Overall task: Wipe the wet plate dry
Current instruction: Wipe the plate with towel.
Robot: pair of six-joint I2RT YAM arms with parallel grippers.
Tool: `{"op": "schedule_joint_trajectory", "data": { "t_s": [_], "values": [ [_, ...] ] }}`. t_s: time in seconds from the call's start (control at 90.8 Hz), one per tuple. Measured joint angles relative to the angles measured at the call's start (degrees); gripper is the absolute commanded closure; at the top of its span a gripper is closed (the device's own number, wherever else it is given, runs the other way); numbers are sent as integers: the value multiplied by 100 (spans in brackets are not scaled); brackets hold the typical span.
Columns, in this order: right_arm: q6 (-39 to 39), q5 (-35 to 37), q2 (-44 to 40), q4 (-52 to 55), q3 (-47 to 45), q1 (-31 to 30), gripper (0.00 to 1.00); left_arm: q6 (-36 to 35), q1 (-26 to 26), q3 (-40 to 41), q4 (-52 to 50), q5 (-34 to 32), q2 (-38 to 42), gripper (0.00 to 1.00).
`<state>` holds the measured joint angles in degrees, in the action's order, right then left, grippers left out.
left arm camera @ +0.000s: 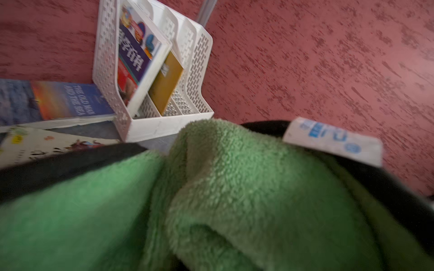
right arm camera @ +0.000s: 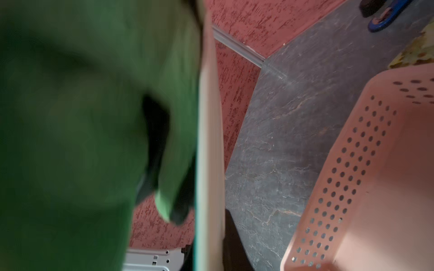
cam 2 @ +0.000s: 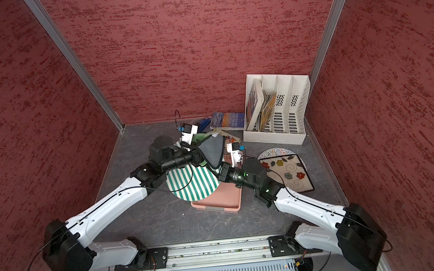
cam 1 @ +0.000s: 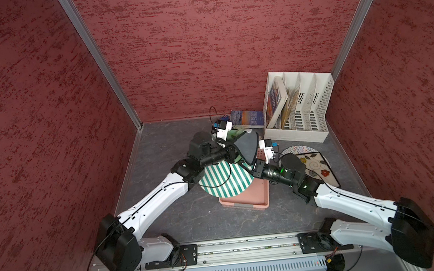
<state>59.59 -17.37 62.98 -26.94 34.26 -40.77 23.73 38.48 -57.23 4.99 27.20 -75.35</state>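
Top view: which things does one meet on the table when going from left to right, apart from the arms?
Blue book → white file rack; pink tray and flowered board overlap these, so left out.

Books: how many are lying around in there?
4. A colourful book and a yellow book lean inside the white rack; a blue book lies flat beside it; a pale book lies next to that. The arms may hide more.
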Motion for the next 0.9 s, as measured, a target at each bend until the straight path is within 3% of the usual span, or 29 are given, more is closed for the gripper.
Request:
{"op": "schedule_joint_trajectory", "data": {
  "t_s": [0.11,0.209,0.308,0.408,0.617,0.903],
  "values": [
    [181,-201,-422,243,0,876,100,306,-221,807,649,254,334,100],
    [289,-105,-887,179,0,1628,100,723,-942,1458,1010,638,789,100],
    [566,-17,-1392,-164,-98,1875,100,1534,-1703,2063,2074,1307,1196,100],
    [837,-85,-2002,-977,-98,1875,100,2413,-2081,2247,2809,1867,1263,100],
    [1327,-385,-2149,-2465,-57,1827,100,3206,-1934,1493,3641,2382,1329,100],
    [1928,-706,-811,-3316,-59,1309,100,2726,-1062,422,3220,2347,1165,100]
  ]
}}
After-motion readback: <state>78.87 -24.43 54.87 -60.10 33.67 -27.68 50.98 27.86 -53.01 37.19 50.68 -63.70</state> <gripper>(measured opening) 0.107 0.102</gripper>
